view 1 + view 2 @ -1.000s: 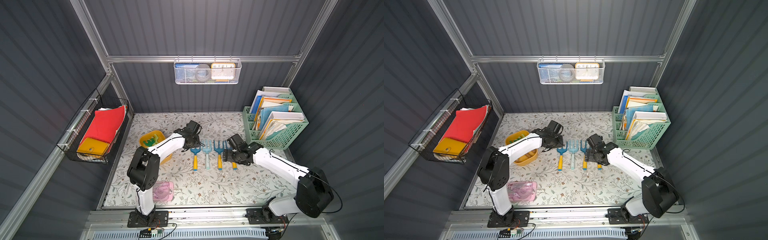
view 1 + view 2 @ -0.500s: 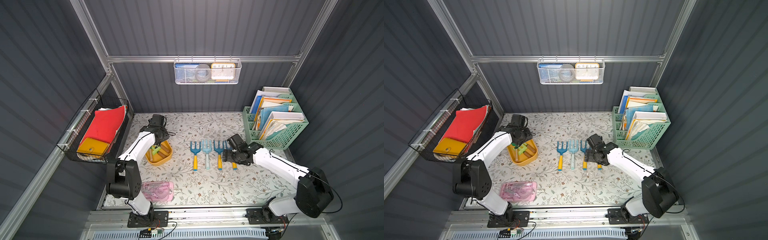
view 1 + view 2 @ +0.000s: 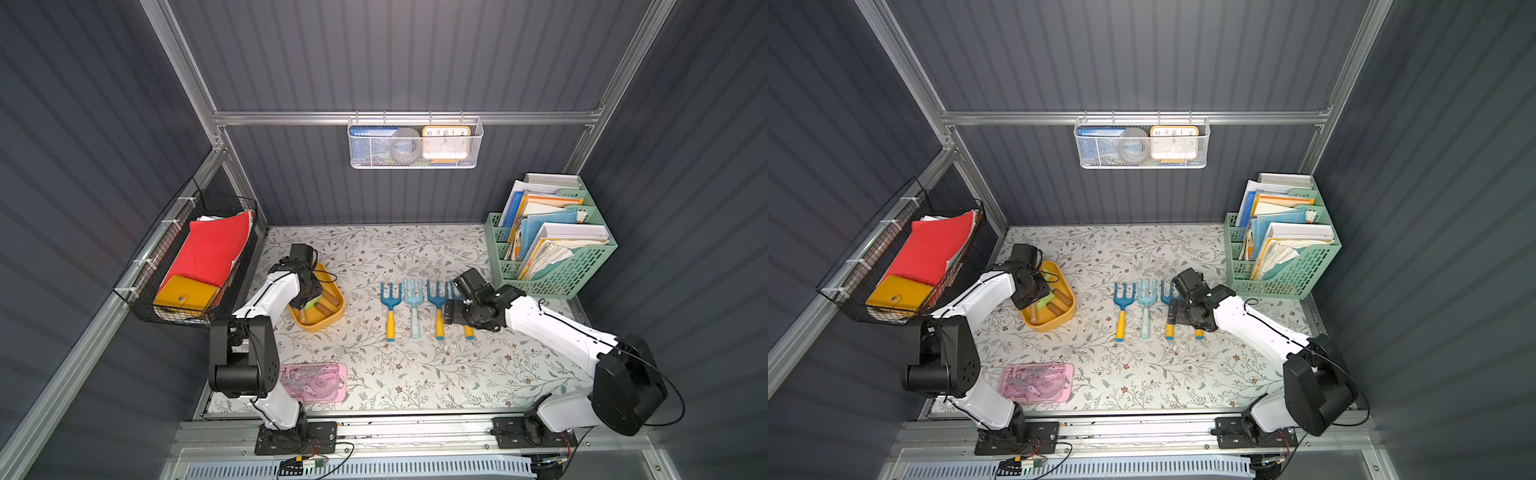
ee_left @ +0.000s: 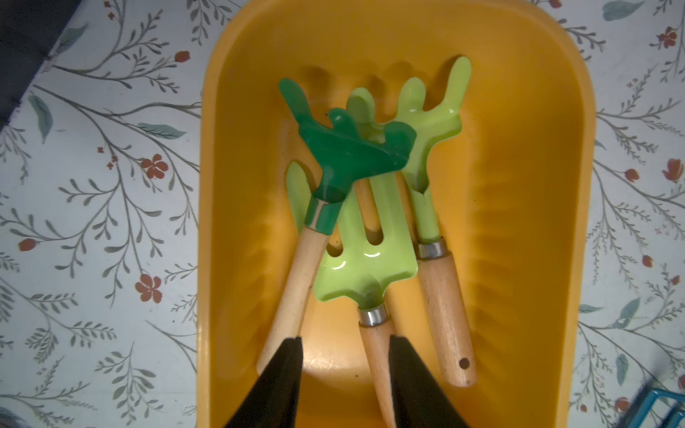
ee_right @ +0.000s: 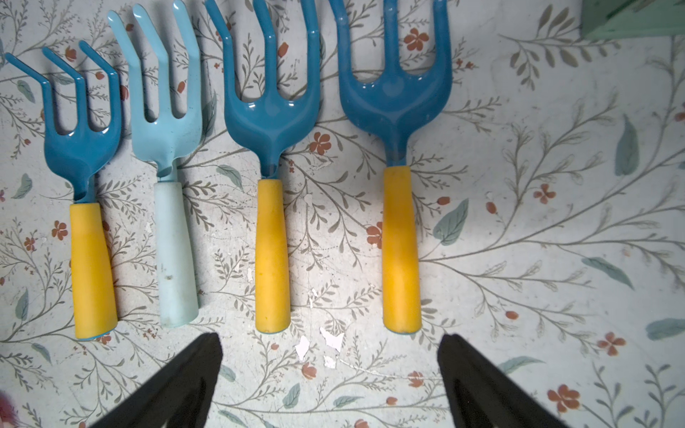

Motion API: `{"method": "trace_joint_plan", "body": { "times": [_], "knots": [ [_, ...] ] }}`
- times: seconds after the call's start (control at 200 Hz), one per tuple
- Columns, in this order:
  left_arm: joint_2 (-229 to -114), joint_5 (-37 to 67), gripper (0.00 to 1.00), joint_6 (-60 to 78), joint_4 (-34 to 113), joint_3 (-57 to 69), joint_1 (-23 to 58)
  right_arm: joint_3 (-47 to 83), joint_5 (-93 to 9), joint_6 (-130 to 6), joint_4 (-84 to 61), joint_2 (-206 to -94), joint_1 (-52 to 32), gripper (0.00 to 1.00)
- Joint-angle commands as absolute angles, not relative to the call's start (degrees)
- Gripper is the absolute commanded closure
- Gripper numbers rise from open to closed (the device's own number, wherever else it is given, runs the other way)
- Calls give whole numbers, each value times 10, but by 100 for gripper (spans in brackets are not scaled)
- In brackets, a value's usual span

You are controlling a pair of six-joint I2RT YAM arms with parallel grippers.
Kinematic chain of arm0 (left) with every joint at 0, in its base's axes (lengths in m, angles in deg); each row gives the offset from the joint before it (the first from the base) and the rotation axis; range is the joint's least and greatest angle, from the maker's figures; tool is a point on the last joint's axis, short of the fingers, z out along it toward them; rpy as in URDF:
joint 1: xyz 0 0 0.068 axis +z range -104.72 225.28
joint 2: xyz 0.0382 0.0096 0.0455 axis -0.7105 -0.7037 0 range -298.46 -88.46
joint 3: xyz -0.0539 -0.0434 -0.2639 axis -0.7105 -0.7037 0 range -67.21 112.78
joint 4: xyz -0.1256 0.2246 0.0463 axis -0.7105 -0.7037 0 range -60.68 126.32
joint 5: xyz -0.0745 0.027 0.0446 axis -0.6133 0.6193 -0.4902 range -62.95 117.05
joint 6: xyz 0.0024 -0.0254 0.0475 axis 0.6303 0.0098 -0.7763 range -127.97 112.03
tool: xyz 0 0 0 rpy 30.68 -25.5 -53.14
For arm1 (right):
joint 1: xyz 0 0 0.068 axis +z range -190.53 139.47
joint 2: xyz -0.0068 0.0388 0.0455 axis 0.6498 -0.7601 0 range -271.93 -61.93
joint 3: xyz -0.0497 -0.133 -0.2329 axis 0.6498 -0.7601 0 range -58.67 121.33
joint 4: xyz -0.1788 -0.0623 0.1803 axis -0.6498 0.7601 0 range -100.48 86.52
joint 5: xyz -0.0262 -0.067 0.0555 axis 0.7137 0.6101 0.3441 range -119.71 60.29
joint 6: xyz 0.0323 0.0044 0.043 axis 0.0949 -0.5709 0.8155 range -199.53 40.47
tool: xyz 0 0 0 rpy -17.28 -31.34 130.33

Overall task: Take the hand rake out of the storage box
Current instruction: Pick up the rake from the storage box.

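Mustard-yellow plastic fills my left wrist view: the storage box (image 4: pixel 211 259) lies near the left edge of the surface (image 3: pixel 374 374), toward its far corner. My left arm (image 3: pixel 270 295) reaches in from the near edge, elbow raised, wrist bent down over the box.

My left end effector (image 4: pixel 346 339) is partly open and grips nothing. Its fingers (image 4: pixel 285 378) stand either side of the wooden handle of the pale green hand rake (image 4: pixel 365 259), which lies close against one finger. That rake's tines run under the head of a dark green rake (image 4: pixel 344 152), and a third rake (image 4: pixel 437 111) lies beside them. The frame cuts off the handle's end. In both top views my wrist covers part of the box.

My right end effector (image 5: pixel 330 344) hangs wide open and empty, just off the handle ends of four blue rakes (image 5: pixel 272 111) at mid-surface.
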State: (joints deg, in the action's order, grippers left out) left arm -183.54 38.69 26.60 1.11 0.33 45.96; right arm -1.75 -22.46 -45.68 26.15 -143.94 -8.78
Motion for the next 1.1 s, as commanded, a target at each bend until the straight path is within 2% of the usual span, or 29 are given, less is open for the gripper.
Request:
{"method": "trace_joint_plan", "body": {
  "times": [0.0, 0.45, 0.805, 1.096],
  "knots": [
    [-1830, 399, 55, 264, 0, -11, 472, -20, -225, -451, 262, -1429, -85, 4],
    [-1871, 375, 58, 252, 35, -23, 499, -7, -228, -453, 261, -1449, -77, 4],
    [-1913, 363, 68, 241, 57, -12, 500, -10, -222, -451, 263, -1444, -76, 4],
    [-1921, 358, 82, 231, 58, 0, 501, -9, -222, -449, 264, -1443, -75, 4]
  ]
}}
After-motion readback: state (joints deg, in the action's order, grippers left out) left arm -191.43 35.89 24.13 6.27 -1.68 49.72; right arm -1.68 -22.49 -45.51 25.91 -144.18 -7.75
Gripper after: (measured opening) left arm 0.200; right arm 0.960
